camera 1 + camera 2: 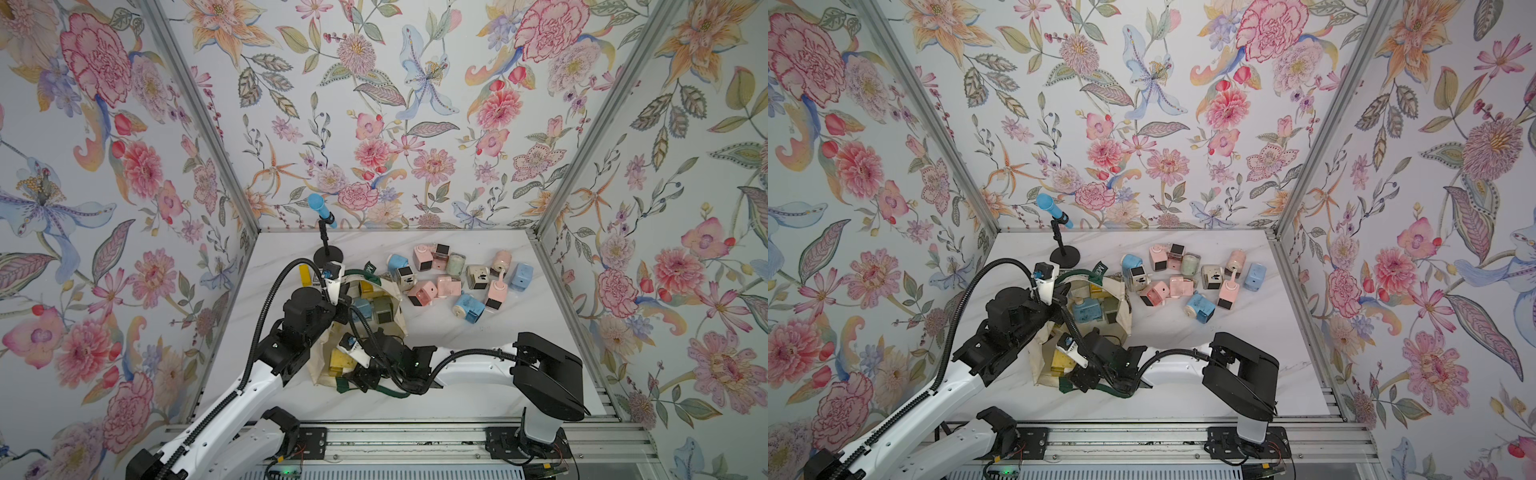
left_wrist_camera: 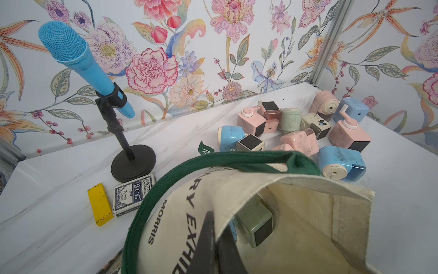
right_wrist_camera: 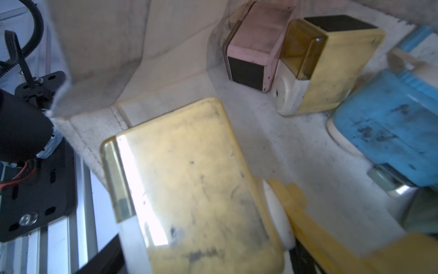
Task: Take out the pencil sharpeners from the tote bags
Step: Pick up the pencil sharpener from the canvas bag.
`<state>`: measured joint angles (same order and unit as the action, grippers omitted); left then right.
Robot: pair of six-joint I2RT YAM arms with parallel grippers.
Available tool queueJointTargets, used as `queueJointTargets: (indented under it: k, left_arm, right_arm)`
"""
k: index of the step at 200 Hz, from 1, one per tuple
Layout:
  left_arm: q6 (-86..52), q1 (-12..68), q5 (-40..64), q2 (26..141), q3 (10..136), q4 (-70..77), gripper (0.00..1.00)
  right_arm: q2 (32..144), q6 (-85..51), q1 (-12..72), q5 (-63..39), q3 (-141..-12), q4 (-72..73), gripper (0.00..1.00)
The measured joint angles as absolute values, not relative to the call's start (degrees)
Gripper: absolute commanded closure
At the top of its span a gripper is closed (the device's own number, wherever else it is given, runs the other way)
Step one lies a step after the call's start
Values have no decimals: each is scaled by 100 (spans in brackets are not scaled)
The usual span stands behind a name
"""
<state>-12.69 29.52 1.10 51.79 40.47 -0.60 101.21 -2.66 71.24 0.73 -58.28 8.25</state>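
Note:
The cream tote bag [image 1: 398, 322] [image 1: 1124, 320] lies open on the white table. My left gripper [image 2: 214, 227] [image 1: 343, 308] is shut on its canvas rim beside the green handle [image 2: 237, 161] and holds the mouth up. Inside lie a sage green sharpener [image 2: 256, 220], a blue one [image 3: 388, 125], a pink one [image 3: 251, 54] and a yellow one [image 3: 331, 64]. My right gripper [image 3: 201, 261] reaches into the bag with its fingers on either side of a yellow pencil sharpener [image 3: 194, 185] [image 1: 338, 360]. Several pencil sharpeners [image 1: 453, 278] [image 1: 1187, 274] [image 2: 296, 140] lie in a pile on the table to the right of the bag.
A blue microphone [image 1: 322, 212] on a black stand [image 2: 132, 163] rises at the back left. A flat yellow bar [image 2: 99, 207] and a dark card deck [image 2: 132, 194] lie by its base. Floral walls close three sides; a metal rail [image 1: 415, 436] runs along the front.

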Motion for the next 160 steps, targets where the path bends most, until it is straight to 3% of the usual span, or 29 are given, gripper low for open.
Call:
queueJointTargets:
  k: [110, 160]
  left_arm:
    - [-1284, 2897, 132, 5081, 4047, -139, 100]
    - [-1284, 2877, 169, 5050, 4047, -174, 100]
  right_arm:
    - [7406, 126, 7389, 115, -4939, 60, 47]
    - [6071, 121, 6711, 139, -4475, 71, 48]
